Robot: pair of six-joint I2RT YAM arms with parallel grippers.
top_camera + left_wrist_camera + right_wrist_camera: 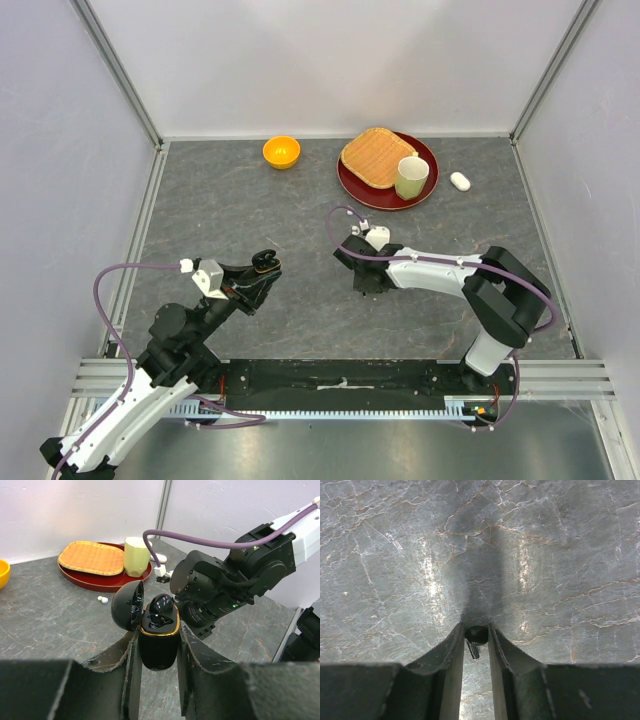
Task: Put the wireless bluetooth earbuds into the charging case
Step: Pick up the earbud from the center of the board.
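Right hand point(476, 628) is closed on a small black earbud point(477, 635). The pinch is right at the fingertips, with the stem pointing back between the fingers. The hand is low over the grey marbled worktop point(395, 555); can't tell if the bud has cleared the surface.

Left hand point(158, 634) grips the glossy black charging case with the gold rim point(160, 652) by its lower body. The case is up off the worktop, mouth up, with its domed lid point(129, 605) swung open to one side. A glossy black dome point(161, 607) sits in the mouth. It reads as one bud seated, not certain. In the top view the two hands are apart, with the right hand off to the right of the case.

Step in hand, my read: carry the pinched bud over and seat it in the free socket. To do it well:
- Lift straight up before traversing. It's a tip-only grip, so any drag on the worktop could flick the bud out.
- Approach from the side away from the lid so the fingers don't knock it shut.
- Rotate the wrist so the stem points down, and line it up with the socket before descending.
- Left hand keeps the case level and steady, no chasing.
- Let go only once the bud is in the well, then back out vertically.

For later: two tiny white earbuds point(102, 599) lie on the worktop near the round red plate point(100, 583). A small white oval case point(460, 180) sits just right of that plate.
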